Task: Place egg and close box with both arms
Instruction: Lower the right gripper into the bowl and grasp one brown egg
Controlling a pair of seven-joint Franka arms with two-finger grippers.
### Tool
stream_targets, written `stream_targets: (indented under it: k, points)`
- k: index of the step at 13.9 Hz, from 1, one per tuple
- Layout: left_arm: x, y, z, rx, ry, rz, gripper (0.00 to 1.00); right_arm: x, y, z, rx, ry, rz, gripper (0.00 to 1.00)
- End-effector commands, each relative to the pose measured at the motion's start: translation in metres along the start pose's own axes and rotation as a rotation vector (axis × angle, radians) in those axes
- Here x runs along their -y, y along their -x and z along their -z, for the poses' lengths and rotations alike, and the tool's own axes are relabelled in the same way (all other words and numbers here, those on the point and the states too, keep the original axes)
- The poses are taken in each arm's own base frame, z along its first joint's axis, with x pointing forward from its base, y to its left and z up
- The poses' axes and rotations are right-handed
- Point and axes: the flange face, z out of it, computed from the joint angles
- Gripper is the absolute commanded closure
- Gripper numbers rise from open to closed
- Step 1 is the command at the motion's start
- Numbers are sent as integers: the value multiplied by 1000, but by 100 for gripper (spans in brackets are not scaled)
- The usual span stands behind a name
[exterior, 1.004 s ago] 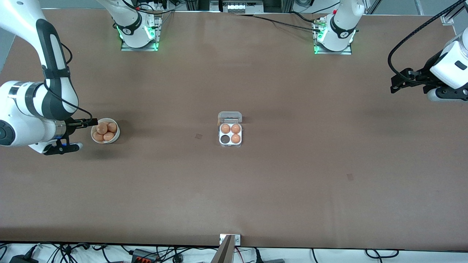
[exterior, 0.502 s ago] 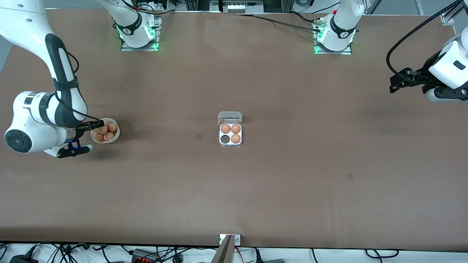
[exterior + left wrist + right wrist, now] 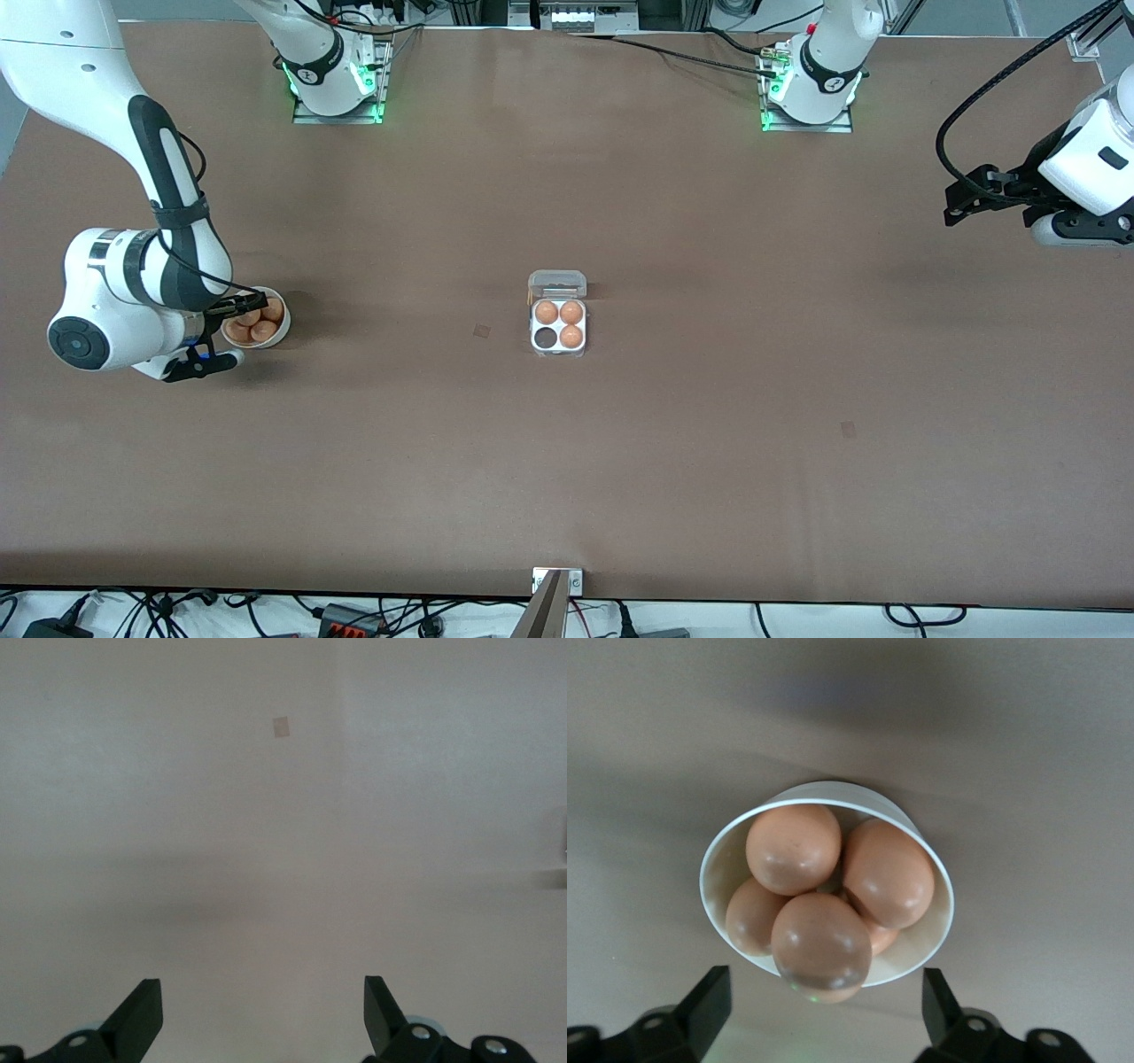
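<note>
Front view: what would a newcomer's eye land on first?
Mid-table, the small clear-plastic egg carton with its hinged lid open, three brown eggs in the white tray and one cell empty. Toward the right arm's end of the table, the round white bowl of brown eggs, with the right gripper over it, jaws open above the bowl's near edge. The left gripper waits, jaws open, over bare table at the left arm's end.

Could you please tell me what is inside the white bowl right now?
The white bowl holds a pile of brown eggs; at least four show. Whether more lie beneath them, and the bowl's bottom, is covered.
</note>
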Motion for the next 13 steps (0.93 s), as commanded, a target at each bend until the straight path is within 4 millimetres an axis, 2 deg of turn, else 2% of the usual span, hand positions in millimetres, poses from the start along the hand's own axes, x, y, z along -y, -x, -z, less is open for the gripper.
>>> stream_targets:
  k: [1, 4, 13]
  points:
    - [0, 0, 7, 4, 5, -21, 0, 4, 2, 1, -7, 9, 16, 28]
    - [0, 0, 7, 4, 5, -21, 0, 11, -1, 4, -14, 17, 22, 37]
    - [-3, 0, 7, 4, 5, -26, 0, 9, -3, 7, -33, 16, 15, 39]
